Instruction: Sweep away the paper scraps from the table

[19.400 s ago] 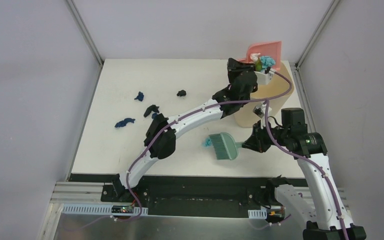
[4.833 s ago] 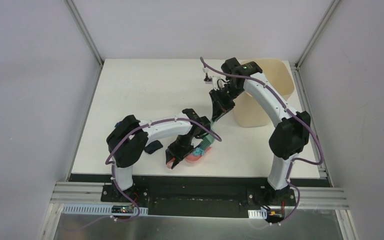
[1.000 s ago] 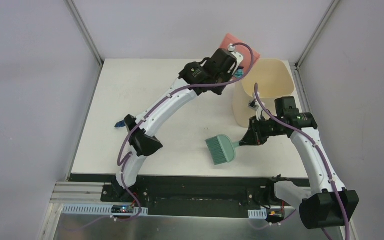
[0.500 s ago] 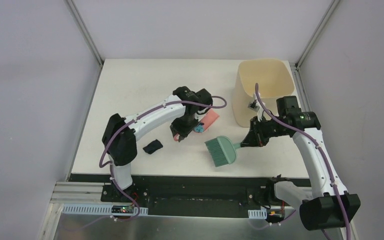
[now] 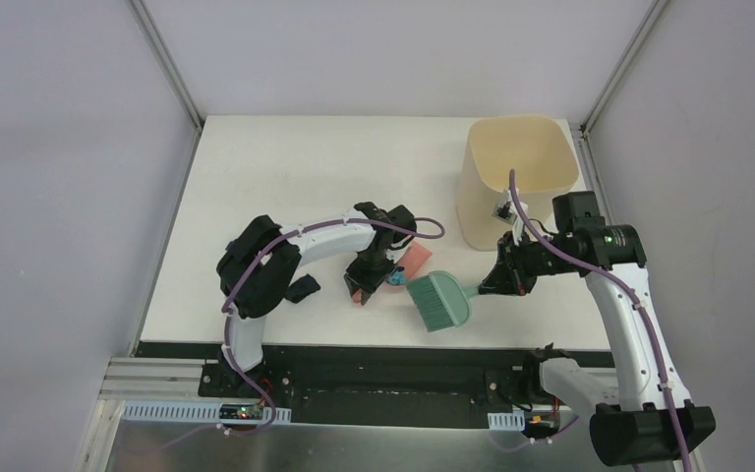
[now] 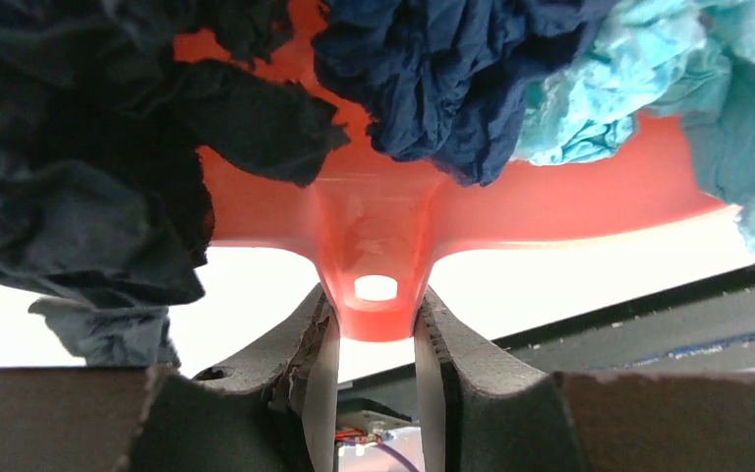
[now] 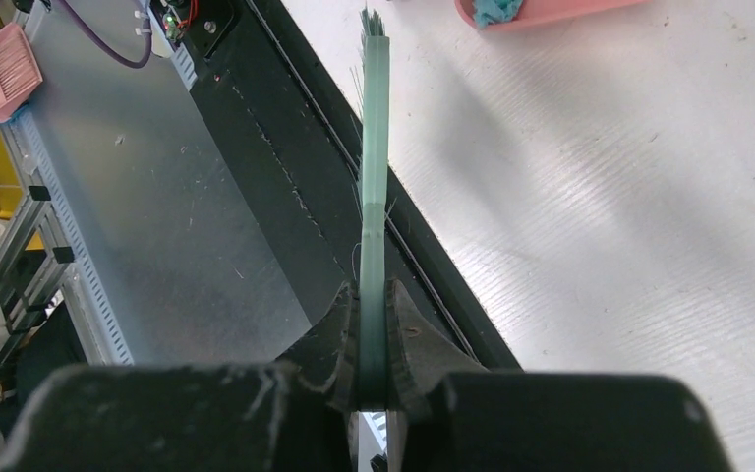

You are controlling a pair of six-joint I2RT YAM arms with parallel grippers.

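Left claw (image 6: 375,320) clamps handle of dustpan (image 6: 560,202), paper scraps (image 6: 452,79) heaped just right of it (right claw (image 7: 374,324) pinches brush (image 7: 375,147)).

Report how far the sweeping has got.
Mostly done: the table is nearly bare. In hand: the left gripper holds the dustpan, loaded with scraps; the right gripper holds the brush beside it. Left: one black scrap and a blue one near the left arm, then emptying the dustpan into the bin.
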